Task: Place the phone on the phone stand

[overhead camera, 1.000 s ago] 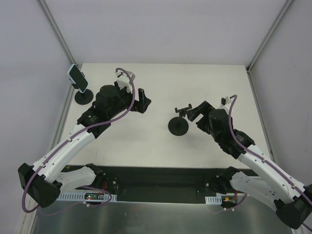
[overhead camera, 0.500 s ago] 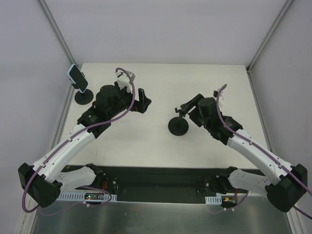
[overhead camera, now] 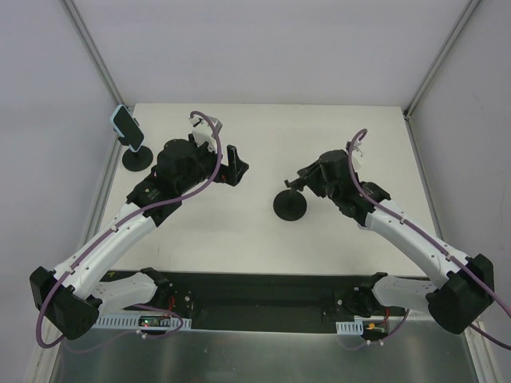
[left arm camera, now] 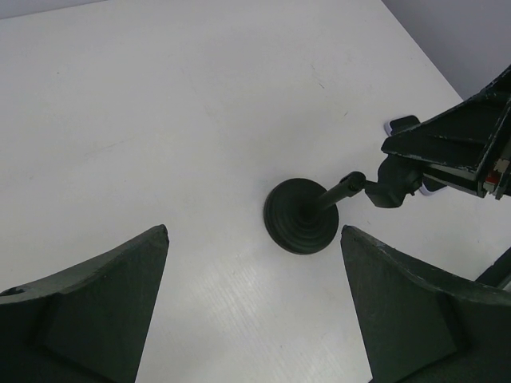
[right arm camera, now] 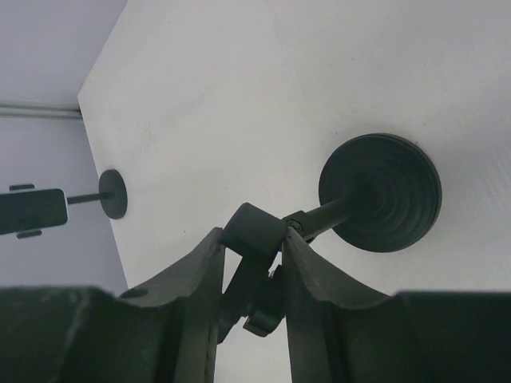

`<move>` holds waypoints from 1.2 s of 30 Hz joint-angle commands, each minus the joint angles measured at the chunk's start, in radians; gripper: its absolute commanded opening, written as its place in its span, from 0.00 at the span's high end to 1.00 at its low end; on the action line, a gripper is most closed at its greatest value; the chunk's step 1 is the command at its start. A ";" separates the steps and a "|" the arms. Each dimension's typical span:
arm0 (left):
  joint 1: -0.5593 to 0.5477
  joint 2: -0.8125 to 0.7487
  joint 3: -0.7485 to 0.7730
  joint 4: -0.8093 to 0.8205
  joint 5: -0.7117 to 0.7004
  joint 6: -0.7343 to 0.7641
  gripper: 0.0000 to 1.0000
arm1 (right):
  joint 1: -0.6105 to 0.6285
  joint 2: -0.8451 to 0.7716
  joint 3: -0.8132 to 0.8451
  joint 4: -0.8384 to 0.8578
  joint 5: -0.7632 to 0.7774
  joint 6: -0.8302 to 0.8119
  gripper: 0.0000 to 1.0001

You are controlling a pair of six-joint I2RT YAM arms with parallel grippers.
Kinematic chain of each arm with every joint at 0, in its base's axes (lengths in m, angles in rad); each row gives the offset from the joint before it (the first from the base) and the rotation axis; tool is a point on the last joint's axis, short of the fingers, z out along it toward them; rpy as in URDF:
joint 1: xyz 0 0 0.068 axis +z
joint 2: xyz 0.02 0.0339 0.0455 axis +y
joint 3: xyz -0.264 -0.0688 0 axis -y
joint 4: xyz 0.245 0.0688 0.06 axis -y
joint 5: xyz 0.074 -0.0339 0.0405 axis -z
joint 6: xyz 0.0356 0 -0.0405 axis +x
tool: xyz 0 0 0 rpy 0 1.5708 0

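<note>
A light blue phone sits in the cradle of a black stand at the table's far left corner; the right wrist view shows this phone sideways. An empty black phone stand with a round base stands mid-table, also in the left wrist view. My right gripper is shut on that stand's cradle head, one finger on each side, above the base. My left gripper hangs open to the left of the empty stand, nothing between its fingers.
White enclosure walls with metal corner posts close in the table on the left, back and right. The table's right edge runs behind my right arm. A black rail carries both arm bases at the near edge.
My right gripper swung left onto the empty stand's head and closed on it; the stand's base shifted slightly left. My left arm and the phone stayed still.
</note>
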 commanded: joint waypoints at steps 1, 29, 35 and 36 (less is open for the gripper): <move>-0.001 -0.014 0.006 0.015 0.023 -0.002 0.12 | -0.025 0.001 0.063 -0.011 -0.068 -0.119 0.68; -0.001 -0.077 -0.009 0.016 -0.015 -0.007 0.12 | -0.016 0.533 0.888 -0.975 -1.036 -1.400 0.99; -0.001 -0.085 -0.010 0.018 -0.034 0.001 0.12 | 0.085 0.621 0.959 -1.051 -0.939 -1.495 0.99; -0.001 -0.087 -0.010 0.019 -0.039 0.002 0.12 | 0.093 0.621 0.953 -1.048 -0.939 -1.505 0.99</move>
